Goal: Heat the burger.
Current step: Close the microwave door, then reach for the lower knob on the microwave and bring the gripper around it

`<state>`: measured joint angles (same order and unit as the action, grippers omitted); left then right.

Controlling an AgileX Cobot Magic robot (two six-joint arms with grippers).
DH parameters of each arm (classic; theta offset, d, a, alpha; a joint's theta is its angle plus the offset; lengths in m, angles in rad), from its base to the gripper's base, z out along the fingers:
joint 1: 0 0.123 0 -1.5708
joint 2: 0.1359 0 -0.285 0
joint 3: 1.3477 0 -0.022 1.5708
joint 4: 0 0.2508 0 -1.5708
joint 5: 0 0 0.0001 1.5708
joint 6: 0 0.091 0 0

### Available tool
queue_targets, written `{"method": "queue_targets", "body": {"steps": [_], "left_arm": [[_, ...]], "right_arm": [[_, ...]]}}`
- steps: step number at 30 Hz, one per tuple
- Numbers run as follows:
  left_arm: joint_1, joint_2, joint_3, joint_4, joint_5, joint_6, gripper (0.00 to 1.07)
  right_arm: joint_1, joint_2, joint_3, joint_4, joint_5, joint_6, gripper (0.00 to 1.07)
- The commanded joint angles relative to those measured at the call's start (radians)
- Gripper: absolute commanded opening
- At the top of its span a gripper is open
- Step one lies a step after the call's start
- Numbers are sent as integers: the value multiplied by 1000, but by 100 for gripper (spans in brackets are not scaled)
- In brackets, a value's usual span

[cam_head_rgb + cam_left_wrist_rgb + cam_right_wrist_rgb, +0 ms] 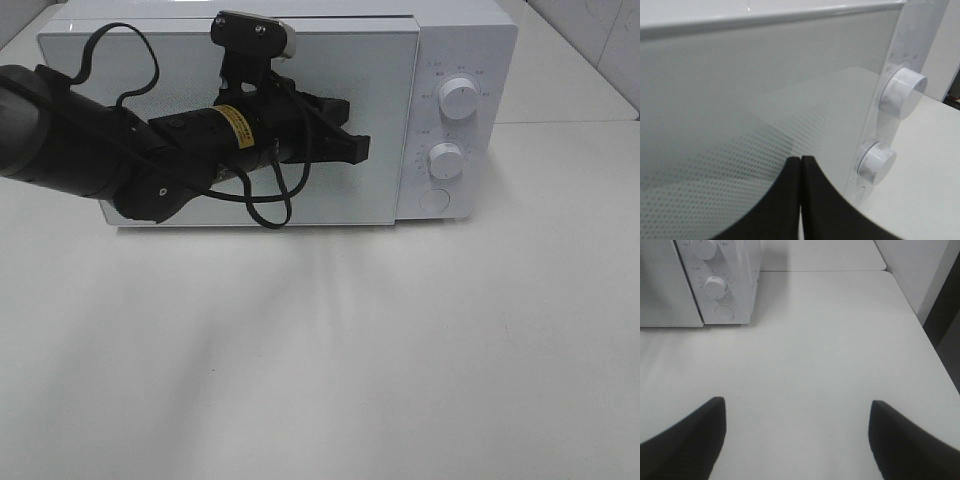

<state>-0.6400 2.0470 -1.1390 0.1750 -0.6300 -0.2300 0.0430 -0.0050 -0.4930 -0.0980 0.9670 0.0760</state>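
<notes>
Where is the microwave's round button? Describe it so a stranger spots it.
Start at the white microwave at the back of the table. Its control panel sits right of the door, with an upper knob and lower knob stacked. The round button lies beneath both, flat, while the knobs stick out.

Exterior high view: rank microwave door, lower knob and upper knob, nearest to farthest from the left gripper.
1. microwave door: directly behind the left gripper, whose jaws are shut.
2. lower knob: on the control panel, to the gripper's right.
3. upper knob: same panel, higher up.
</notes>
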Motion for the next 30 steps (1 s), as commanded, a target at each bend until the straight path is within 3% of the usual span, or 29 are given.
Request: {"method": "queue_targets", "body": {"steps": [1,9,17,20,21,22,23,24,25,26,27,30], "left_arm": [[28,14,-54,-116,-8,0,0],[22,31,-92,-149,-2,7,0],[-59,-8,-58,-101,117,7,0],[-89,-24,-40,-101,160,7,7],[-109,-35,-26,-94,180,7,23],[-116,-39,-18,-87,186,7,33],[-116,-39,-18,-87,186,7,33],[-132,-51,-9,-73,214,6,64],[-142,-59,-4,-75,235,0,79],[-142,-59,-4,-75,235,0,79],[-158,-77,-4,-75,311,-16,101],[-178,-116,-4,-70,472,-19,101]], "right_arm": [[-8,-29,1,2,-7,6,70],[-8,-29,1,2,-7,6,70],[-8,-29,1,2,-7,6,70],[-8,-29,1,2,-7,6,70],[-8,-29,1,2,-7,6,70],[-8,-29,1,2,-7,6,70],[-8,-29,1,2,-7,6,70],[-8,-29,1,2,-7,6,70],[-8,-29,1,2,-7,6,70],[-8,-29,1,2,-7,6,70],[-8,-29,1,2,-7,6,70],[-8,-29,1,2,-7,6,70]]}}
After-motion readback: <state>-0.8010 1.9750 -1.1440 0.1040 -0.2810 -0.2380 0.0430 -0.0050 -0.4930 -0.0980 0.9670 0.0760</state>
